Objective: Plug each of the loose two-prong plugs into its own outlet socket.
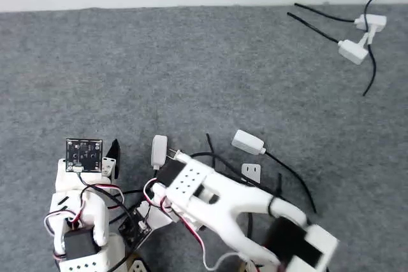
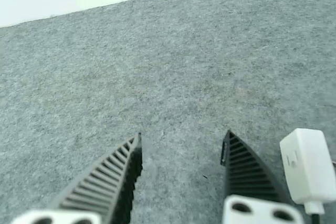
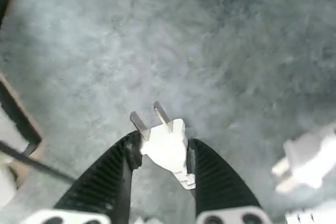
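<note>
My right gripper (image 3: 160,153) is shut on a small white two-prong plug (image 3: 168,148) held just above the grey carpet, its prongs pointing away from the wrist. In the high view this gripper (image 1: 166,165) is at the centre front. Beside it lies another white plug body (image 1: 158,151), also seen as a white plug body (image 3: 307,158) in the right wrist view and a white plug body (image 2: 308,165) in the left wrist view. My left gripper (image 2: 181,156) stands open over bare carpet at the front left, with nothing between its fingers.
A corded white connector (image 1: 248,143) and a small white socket block (image 1: 250,171) lie just behind the right arm. Two joined white plug pairs (image 1: 360,37) with black cords sit at the far right back. Black cables (image 1: 290,179) trail near the arm.
</note>
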### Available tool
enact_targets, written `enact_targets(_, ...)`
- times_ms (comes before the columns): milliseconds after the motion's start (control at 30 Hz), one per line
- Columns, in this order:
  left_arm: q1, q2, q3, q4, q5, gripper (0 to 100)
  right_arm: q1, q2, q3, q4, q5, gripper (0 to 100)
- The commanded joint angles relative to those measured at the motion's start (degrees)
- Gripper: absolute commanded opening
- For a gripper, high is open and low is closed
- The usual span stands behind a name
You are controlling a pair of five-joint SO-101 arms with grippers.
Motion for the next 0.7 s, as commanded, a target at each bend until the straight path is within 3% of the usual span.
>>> enact_targets(0, 0.00, -0.35, -2.42, -1.58, 0.62, 24, 0.75, -9.63, -2.55, 3.65, -3.08, 0.9)
enact_targets(300, 0.44, -0.35, -2.42, -1.41, 0.53, 24, 2.42, -29.05, -2.55, 6.90, -10.29, 0.9)
enact_targets(667, 13.27, -0.35, -4.70, 5.27, -5.01, 24, 9.36, -40.66, 0.62, 2.86, -20.92, 0.9)
